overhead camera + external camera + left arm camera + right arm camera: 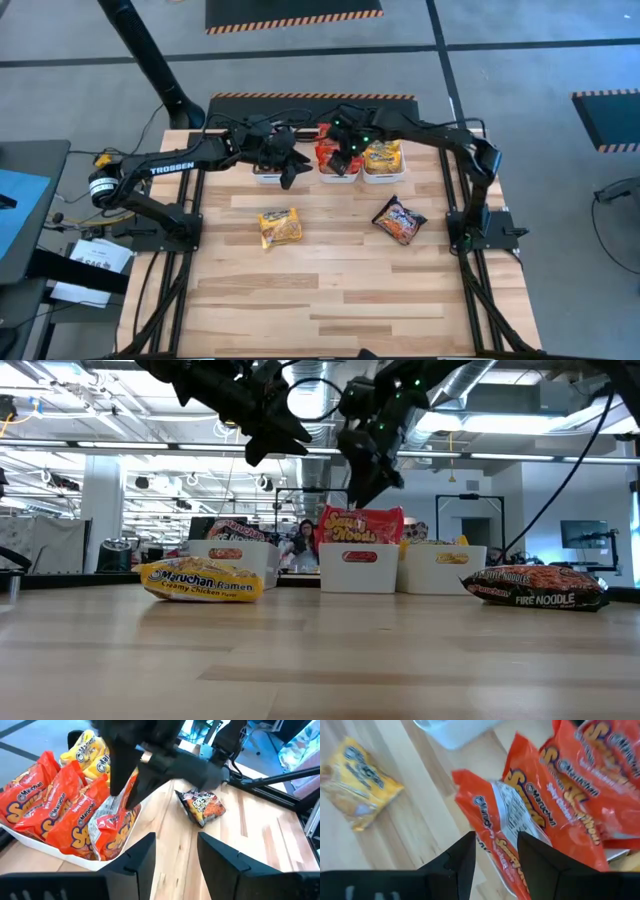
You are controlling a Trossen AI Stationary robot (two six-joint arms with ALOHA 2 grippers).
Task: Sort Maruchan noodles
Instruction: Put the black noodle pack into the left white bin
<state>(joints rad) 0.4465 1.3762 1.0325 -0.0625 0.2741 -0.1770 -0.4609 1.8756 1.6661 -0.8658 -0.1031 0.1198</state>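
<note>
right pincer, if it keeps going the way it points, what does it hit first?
Probably the red crinkly plastic Maruchan packet right ahead of the open right pincer, lying at the edge of the middle white plastic bin. Depth is unclear.

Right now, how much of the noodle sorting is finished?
Most of it looks done: red packets fill the middle bin, yellow ones the bin beside it. In hand: the right end effector hovers open over the red packets, and the left end effector is open above the third bin. Left: a yellow packet and a dark Fire Noodle packet, both loose on the table.
</note>
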